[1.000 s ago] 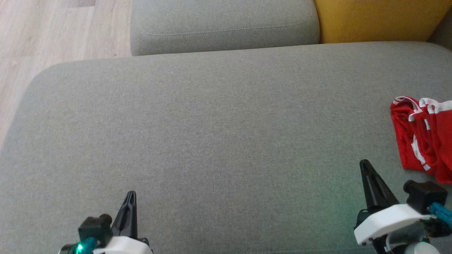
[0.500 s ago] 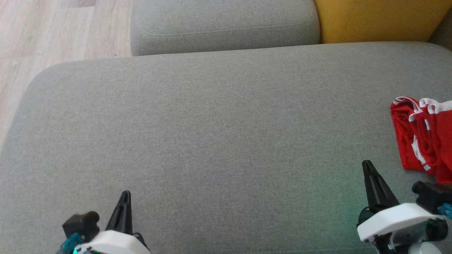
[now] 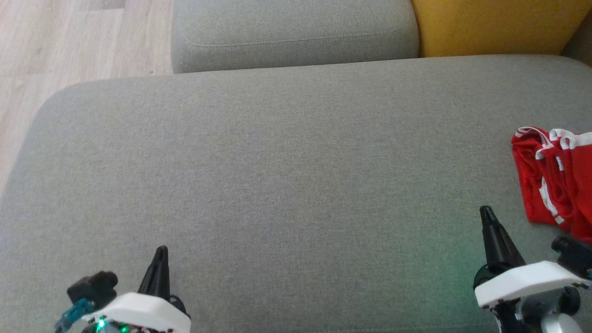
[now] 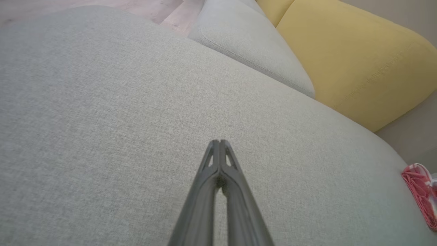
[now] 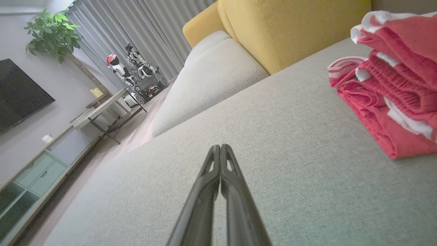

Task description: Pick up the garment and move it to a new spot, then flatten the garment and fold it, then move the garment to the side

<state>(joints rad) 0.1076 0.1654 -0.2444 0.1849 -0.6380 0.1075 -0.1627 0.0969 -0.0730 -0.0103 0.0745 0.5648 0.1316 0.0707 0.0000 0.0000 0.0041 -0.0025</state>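
While wood floor (image 3: 55, 41) flanks it, grey seat (image 3: 277, 162) bears the garment (image 3: 555, 180).

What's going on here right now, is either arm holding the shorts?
Neither arm is handling anything. The left gripper and right gripper are both shut and empty, low over the grey sofa cushion. The red shorts lie in a bunched, layered pile at the cushion's right side, just beyond the right gripper and apart from it. Whether that pile is a finished fold is hard to tell.
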